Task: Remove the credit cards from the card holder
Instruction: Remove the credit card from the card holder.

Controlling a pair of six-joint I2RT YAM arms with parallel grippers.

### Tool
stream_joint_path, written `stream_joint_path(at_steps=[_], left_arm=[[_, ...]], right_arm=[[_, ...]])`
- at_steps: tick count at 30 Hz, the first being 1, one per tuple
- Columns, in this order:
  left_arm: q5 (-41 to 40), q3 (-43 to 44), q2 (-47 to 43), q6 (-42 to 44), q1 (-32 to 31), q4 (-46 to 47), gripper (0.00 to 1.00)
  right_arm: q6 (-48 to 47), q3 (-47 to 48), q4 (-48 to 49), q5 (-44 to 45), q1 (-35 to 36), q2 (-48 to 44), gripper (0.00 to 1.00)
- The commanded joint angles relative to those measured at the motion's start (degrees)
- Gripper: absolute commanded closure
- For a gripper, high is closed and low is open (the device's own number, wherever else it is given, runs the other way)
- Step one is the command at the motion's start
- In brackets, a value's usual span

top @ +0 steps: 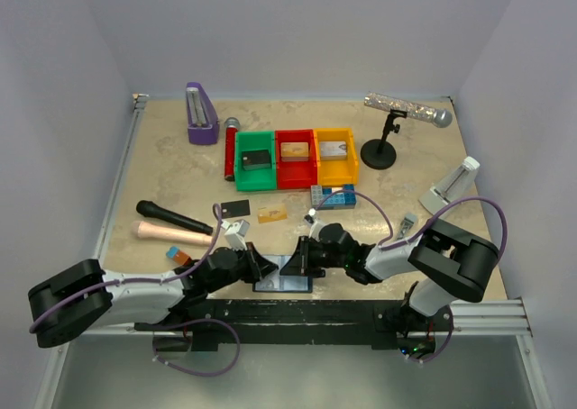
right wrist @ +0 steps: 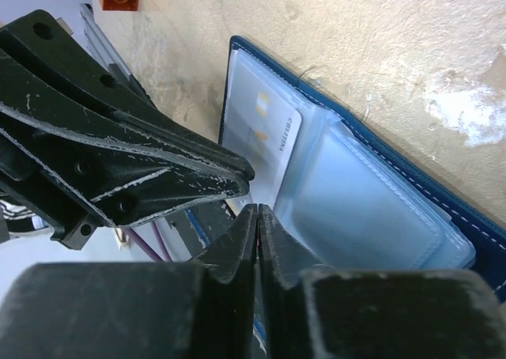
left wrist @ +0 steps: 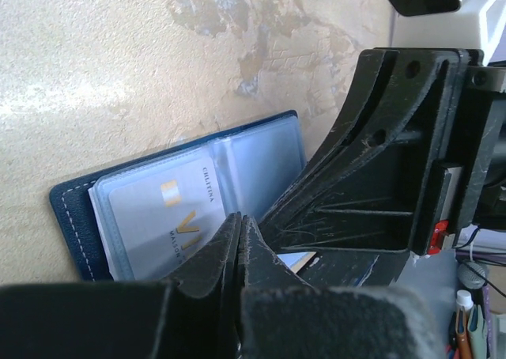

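Top view: navy-blue folding card holder point(top: 284, 281) lying open at the near edge of the beige marbled counter point(top: 406, 166), between left end effector point(top: 261, 265) and right end effector point(top: 302, 258); little room.

Left wrist: tips pressed together above the silvery grey plastic credit card point(left wrist: 158, 217) in its clear pocket. Probably light, stiff, slick; best pinched by the exposed edge.

Right wrist: tips together too, nothing visible between. Soft holder likely to slide unless pinned.

Navy card holder point(left wrist: 261, 153) lies open, silvery card point(left wrist: 154, 217) inside its pocket.
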Motion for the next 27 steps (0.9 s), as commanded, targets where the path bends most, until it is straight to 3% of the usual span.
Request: stream_joint_path(at_steps=[1,6,10,16,27], left_arm=[[-1.3,-9.6,-2.8,-0.1,-0.2,-0.1,1.0],[-1.9,-8.2,-7.8,0.3,-0.2,-5.4,1.0],[-3.1,-6.4,-13.8,1.1,-0.2,-12.9,1.0],[-5.7,-4.8,-18.3,1.7,-0.2,-23.1,1.0],[-4.8,-6.2,-15.1,1.0,-0.2,-21.3,1.0]], right_arm=[[0.5,-0.1,4.7,-0.2,-0.2,0.7,0.97],[0.4,0.0,4.5,-0.3,-0.3,0.8,1.0],[-1.0,1.4,1.1,-1.2,-0.3,0.1,0.78],[-2.4,4.2,-4.1,-2.8,-0.3,0.0,0.66],[-2.3,6.3,-6.6,-5.9,-0.2,3.6,0.61]])
